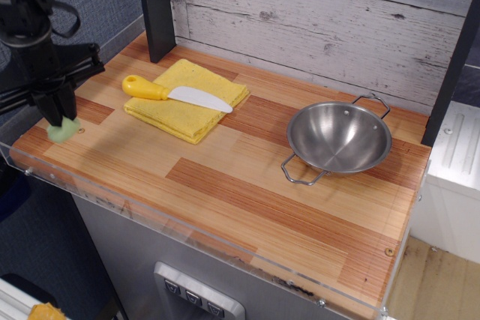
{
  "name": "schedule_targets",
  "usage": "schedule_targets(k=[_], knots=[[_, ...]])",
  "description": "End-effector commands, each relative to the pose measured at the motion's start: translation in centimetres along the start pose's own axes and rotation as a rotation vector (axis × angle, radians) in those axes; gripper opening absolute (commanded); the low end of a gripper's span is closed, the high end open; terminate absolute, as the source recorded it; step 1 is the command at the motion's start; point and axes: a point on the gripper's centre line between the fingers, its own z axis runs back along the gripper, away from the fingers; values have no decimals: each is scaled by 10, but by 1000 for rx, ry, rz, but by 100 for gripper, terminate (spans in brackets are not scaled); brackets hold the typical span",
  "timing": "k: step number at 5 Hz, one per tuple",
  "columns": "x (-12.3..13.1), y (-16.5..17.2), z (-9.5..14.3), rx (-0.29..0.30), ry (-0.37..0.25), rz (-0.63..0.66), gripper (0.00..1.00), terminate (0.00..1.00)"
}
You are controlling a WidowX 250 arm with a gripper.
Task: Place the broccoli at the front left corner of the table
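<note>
The broccoli (63, 131) is a small pale green lump held at the tips of my black gripper (58, 119), which is shut on it. It hangs at or just above the front left corner of the wooden table (225, 177); I cannot tell whether it touches the surface. The arm rises up and to the left from there.
A yellow cloth (187, 99) lies at the back left with a yellow-handled white knife (176, 93) on it. A steel bowl (339, 138) with two wire handles stands at the right. A dark post (156, 9) stands at the back left. A clear plastic rim (150, 219) lines the front edge.
</note>
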Motion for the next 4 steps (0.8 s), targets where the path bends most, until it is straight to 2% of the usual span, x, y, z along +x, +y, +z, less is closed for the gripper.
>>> schedule_targets(k=[1,3,4], knots=[[18,-3,-9,-1,-55,-8,0,0],[14,-1,-31,-22,3,-10,0,0],[17,3,-30,-57,23,29,100,0]])
